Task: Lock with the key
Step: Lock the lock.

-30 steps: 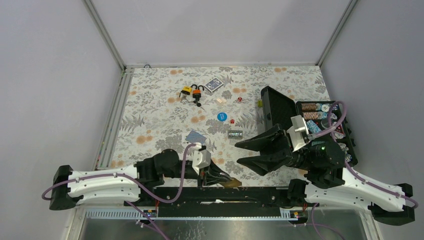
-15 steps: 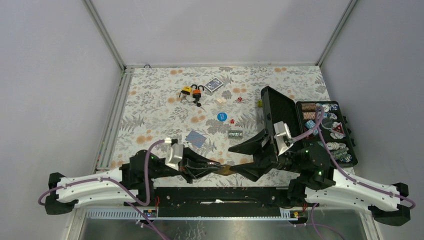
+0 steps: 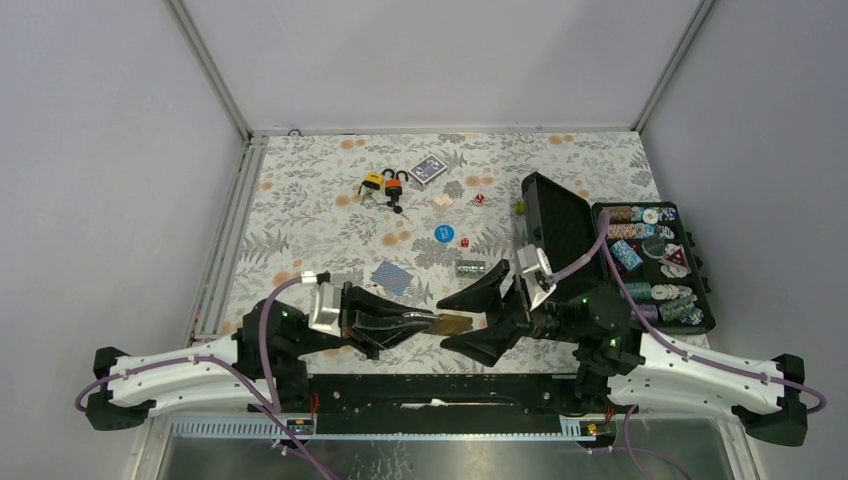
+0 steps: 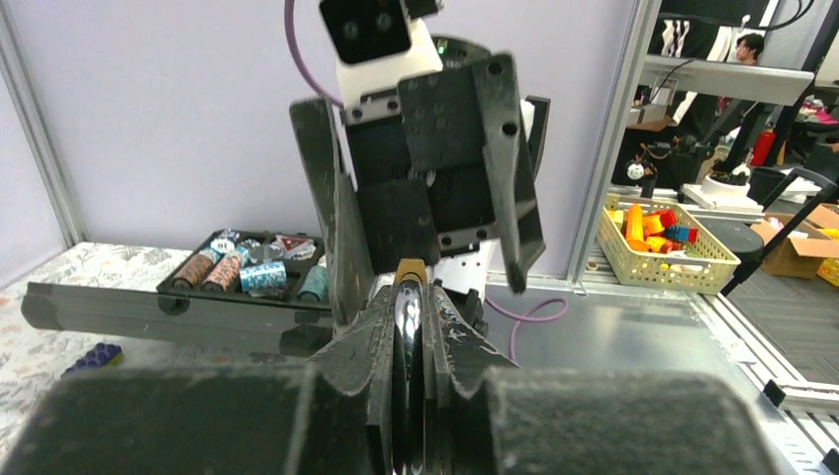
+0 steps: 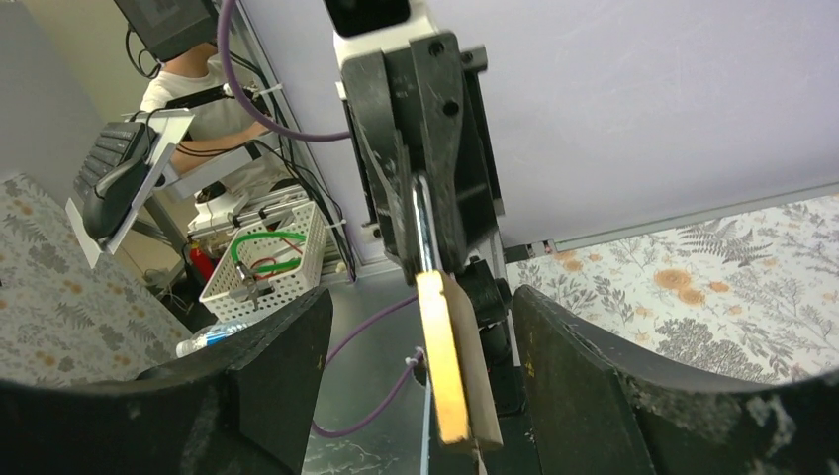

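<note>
Holding a brass padlock (image 5: 450,371) in mid-air over the near edge of the tabletop (image 3: 300,230), right arm poised to take it.
Left end effector (image 5: 420,252) is pinched on the steel shackle, w/ the brass body sticking out btwn the wide-spread fingers of the right end effector (image 3: 441,322), not touching them. Risks: if the right clamps off-centre, or the left lets go too soon, the padlock could twist or drop; a squeeze on the body's edge may lever it out of the thin shackle grip. Hard to see: no key visible at this lock, keyhole hidden, shackle prob. open but can't confirm. Small keys seem to lie w/ two orange padlocks (image 3: 385,184) at the far side, too tiny to be sure.
</note>
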### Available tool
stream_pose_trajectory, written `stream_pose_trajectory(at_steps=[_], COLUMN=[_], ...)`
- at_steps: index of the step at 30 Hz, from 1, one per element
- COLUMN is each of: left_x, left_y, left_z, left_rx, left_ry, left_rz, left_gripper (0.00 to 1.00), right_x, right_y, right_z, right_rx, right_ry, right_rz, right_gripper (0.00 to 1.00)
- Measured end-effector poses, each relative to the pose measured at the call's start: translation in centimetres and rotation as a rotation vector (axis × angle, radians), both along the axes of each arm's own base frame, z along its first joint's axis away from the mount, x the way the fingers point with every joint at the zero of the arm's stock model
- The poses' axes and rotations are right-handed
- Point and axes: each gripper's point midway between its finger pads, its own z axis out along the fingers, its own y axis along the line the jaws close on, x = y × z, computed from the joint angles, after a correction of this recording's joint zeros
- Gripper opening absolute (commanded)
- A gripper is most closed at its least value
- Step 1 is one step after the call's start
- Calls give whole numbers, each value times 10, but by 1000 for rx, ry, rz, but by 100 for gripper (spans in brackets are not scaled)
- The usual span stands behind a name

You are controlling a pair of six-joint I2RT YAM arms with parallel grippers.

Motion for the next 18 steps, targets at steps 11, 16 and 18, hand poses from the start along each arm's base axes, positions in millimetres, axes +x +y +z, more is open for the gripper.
stream_pose_trajectory(at_steps=[11,16,18], left_x=[0,1,2], left_y=[3,0,1], left_z=[26,25,26], left_rx=[-75,-74,-77], left_ry=[-33,-31,-31], left_rz=[9,11,13], left_gripper=[0,0,0], right_x=[1,0,0], right_y=[10,11,11], right_z=[-8,-5,-5], right_rx=[-4,10,12], right_ry=[23,21,21], right_rz=[19,26,26], right_gripper=[59,56,56])
